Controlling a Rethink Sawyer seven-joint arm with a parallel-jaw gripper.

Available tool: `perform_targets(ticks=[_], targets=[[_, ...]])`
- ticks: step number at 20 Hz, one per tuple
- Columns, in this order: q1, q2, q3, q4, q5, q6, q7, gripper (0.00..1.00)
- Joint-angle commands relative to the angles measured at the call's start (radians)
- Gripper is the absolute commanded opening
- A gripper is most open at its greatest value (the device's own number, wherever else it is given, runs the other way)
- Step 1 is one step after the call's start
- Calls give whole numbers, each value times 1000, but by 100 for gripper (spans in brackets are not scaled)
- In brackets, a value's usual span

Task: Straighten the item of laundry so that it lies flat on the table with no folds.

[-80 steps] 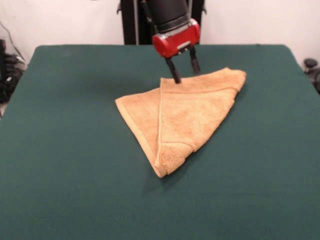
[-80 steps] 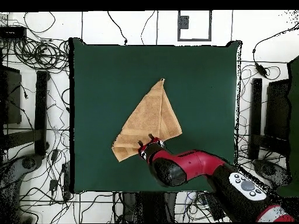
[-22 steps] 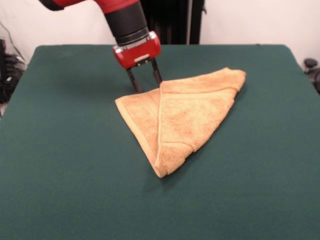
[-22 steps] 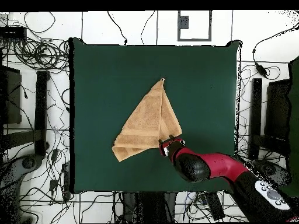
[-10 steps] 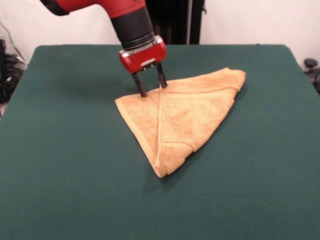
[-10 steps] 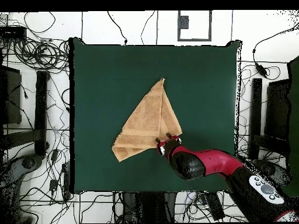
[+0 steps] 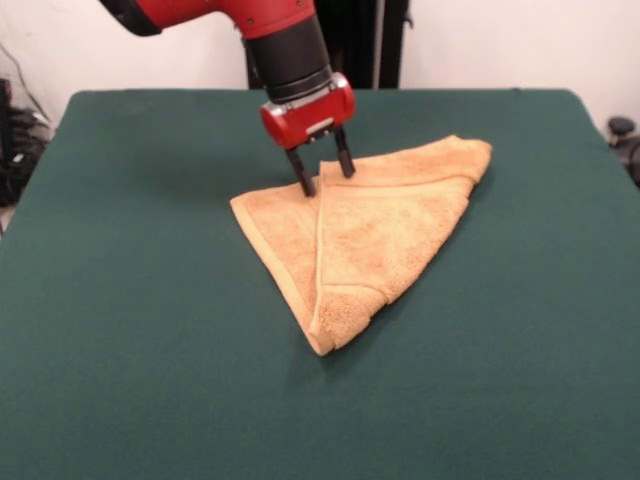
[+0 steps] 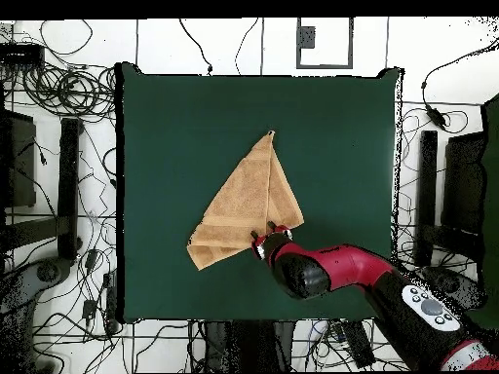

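Hovering my gripper over the towel, fingers spread apart, nothing between them, tips at or just above the cloth at the edge nearest the pedestal; I can't tell contact for certain. The tips straddle the top of the fold seam.

The towel sits about mid-table, folded over into a triangle: one flap lies doubled over the rest, with a hemmed edge running down the middle as a seam.

To do this step well, I judge I should close on the top layer only, at the flap's corner near the seam, not both plies. Then lift just enough to clear the under layer and carry the flap outward across the seam, releasing low. Pinching both layers would drag the whole towel.

Orientation from the overhead: the triangle's long axis runs from the broad edge by the gripper to a narrow tip pointing away from the robot's base, leaning slightly diagonal.
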Motion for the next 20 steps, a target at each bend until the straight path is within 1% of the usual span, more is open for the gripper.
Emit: perform_targets(ticks=[1, 14, 20], targets=[[75, 40, 2, -90, -34, -56, 86, 100], [106, 46, -27, -91, -28, -92, 106, 100], [95, 48, -15, -89, -23, -80, 93, 100]])
